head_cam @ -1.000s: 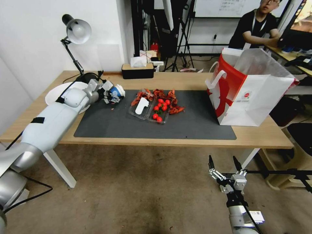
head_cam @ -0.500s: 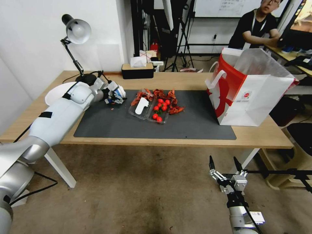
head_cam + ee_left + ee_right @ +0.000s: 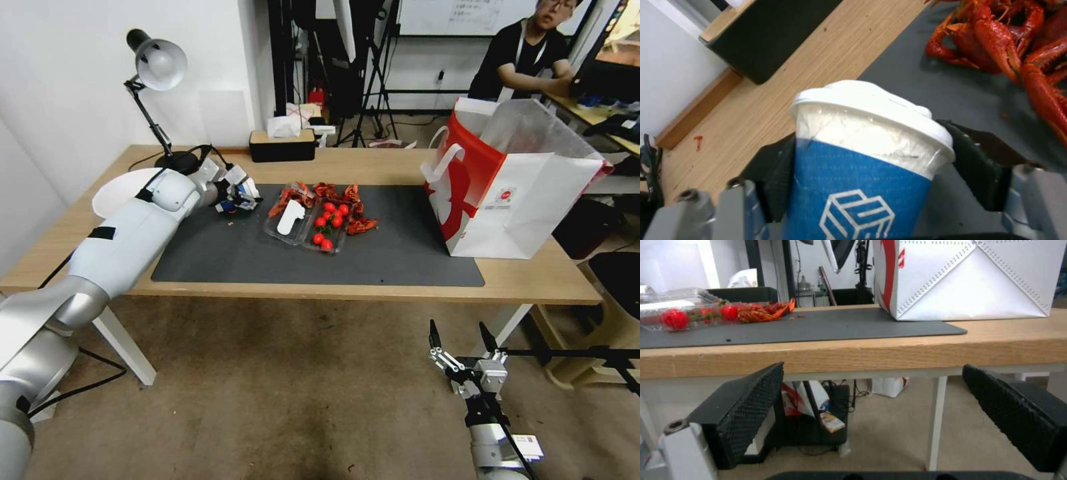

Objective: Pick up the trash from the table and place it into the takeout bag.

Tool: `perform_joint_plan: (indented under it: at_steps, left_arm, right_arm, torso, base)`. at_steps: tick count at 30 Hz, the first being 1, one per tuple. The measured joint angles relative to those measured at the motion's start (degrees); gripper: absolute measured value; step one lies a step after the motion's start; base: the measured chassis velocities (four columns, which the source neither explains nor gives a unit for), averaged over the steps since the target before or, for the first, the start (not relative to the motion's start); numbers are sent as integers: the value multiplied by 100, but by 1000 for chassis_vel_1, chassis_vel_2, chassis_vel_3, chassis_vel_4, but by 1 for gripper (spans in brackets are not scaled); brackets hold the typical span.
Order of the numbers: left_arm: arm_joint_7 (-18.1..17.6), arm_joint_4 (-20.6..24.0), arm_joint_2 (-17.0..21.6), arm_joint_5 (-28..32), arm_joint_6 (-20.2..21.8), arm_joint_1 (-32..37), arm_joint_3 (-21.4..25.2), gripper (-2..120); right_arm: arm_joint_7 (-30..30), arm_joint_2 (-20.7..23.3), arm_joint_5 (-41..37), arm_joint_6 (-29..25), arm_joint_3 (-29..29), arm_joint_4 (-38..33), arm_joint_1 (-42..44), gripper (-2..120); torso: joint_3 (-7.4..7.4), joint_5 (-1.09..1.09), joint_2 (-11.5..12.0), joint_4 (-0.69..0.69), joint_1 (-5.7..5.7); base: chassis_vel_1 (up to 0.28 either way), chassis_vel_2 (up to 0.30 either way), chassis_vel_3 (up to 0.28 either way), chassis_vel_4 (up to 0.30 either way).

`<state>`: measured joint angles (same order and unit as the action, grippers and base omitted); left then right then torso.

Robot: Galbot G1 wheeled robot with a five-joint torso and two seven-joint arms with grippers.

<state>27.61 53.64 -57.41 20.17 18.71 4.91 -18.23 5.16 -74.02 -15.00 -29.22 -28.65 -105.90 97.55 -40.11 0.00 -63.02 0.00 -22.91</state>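
Trash is lying on a long light-wood worktop (image 3: 373, 170) bearing a dark grey rectangular mat (image 3: 400, 250), in a room with beige carpet. One piece, a blue-and-white paper cup (image 3: 862, 160) with a white lid, is sitting at the mat's far left corner, tilted. The left hand (image 3: 235, 195) is closing its black pads (image 3: 976, 166) on the cup's sides. The right hand (image 3: 460, 333) is hanging wide open, holding nothing, below the worktop's front edge, near a large white paper takeout bag (image 3: 527, 200) with red side panels.
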Motion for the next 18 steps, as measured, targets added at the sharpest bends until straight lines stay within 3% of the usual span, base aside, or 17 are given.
perform_joint_plan:
  at_steps: [4, 11, 15, 18]
  left_arm:
    - [-5, 50, 53, 14, 2, 3, -2, 63]
    - [-97, 244, 136, 204, -49, -74, 60, 62]
    - [-219, 491, 159, 645, -205, -242, 81, 62]
    - [-295, 694, 67, 1362, -532, -453, 10, 62]
  right_arm:
    - [0, 2, 0, -1, 0, -4, 4, 100]
    - [-1, 0, 7, 0, 13, -14, -5, 100]
    - [-2, 15, 10, 8, 13, -37, -8, 100]
    - [-6, 14, 25, 24, 23, -62, -9, 100]
  torso:
    - [0, 0, 0, 0, 0]
    - [0, 0, 0, 1, 0]
    - [0, 0, 0, 0, 0]
    - [0, 1, 0, 2, 0]
  base:
    - [0, 0, 0, 0]
    - [0, 0, 0, 0]
    - [0, 0, 0, 0]
    - [0, 0, 0, 0]
